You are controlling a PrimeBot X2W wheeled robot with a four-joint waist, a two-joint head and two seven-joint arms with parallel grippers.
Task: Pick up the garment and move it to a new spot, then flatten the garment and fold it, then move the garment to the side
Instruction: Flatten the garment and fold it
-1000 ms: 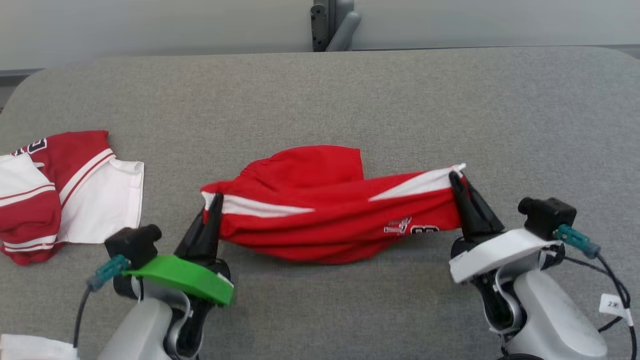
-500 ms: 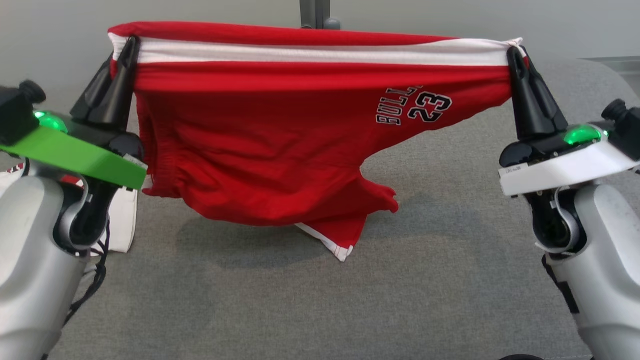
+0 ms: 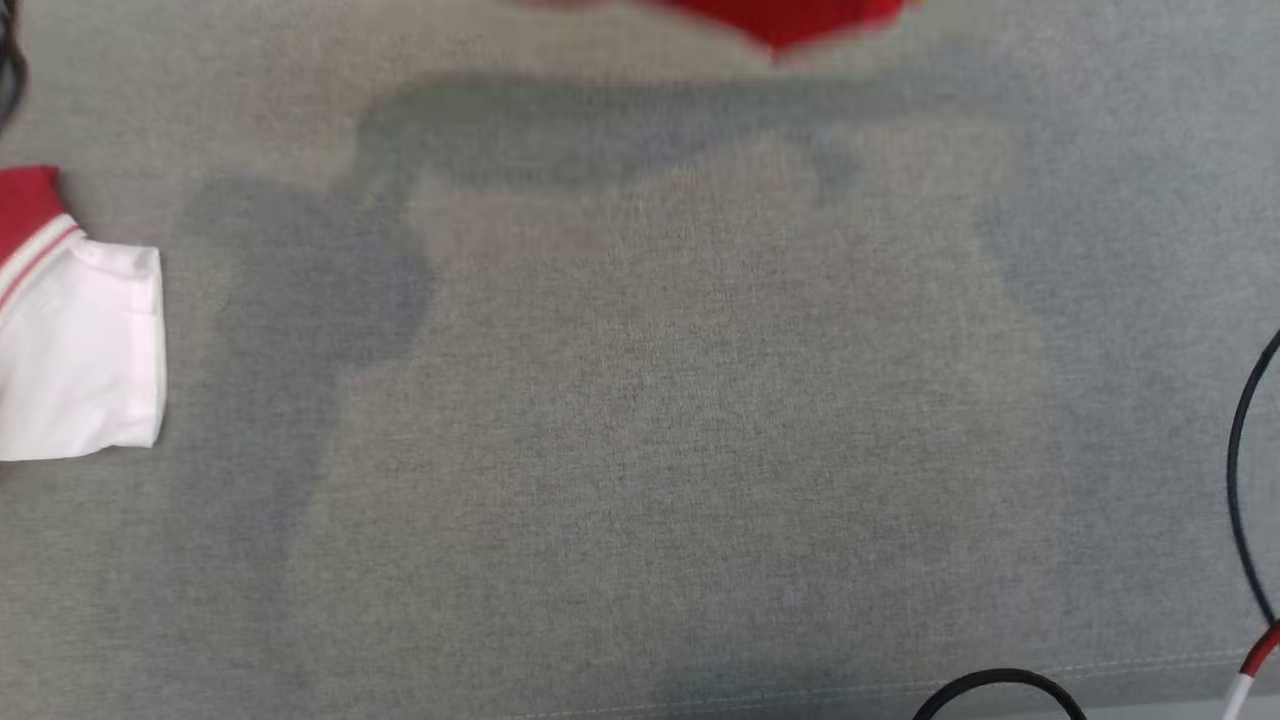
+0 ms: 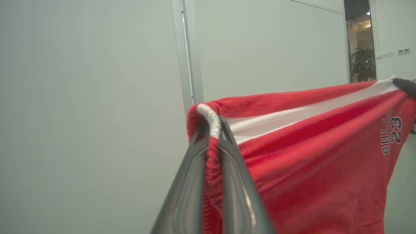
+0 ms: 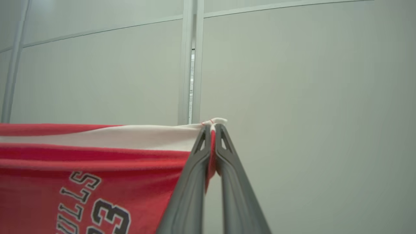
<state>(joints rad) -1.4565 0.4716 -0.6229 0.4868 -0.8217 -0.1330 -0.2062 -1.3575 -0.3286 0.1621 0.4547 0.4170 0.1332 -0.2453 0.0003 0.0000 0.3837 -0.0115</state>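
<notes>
The garment is a pair of red shorts (image 4: 318,156) with a white stripe and dark "23" lettering, held up in the air and stretched between both grippers. My left gripper (image 4: 213,125) is shut on one corner of its edge, seen in the left wrist view. In the right wrist view my right gripper (image 5: 212,128) is shut on the opposite corner of the red shorts (image 5: 81,169). The head view catches just the blurred lowest tip of the shorts (image 3: 790,20) at the top edge, above the grey table (image 3: 640,420).
A second red and white garment (image 3: 70,320) lies at the table's left edge. Black cables (image 3: 1245,470) curve in at the right and bottom right. Pale wall panels (image 5: 292,97) stand behind the raised shorts.
The shorts have been lifted higher, out of most of the head view. The head camera has tilted down towards the table, and both grippers have left its picture.
</notes>
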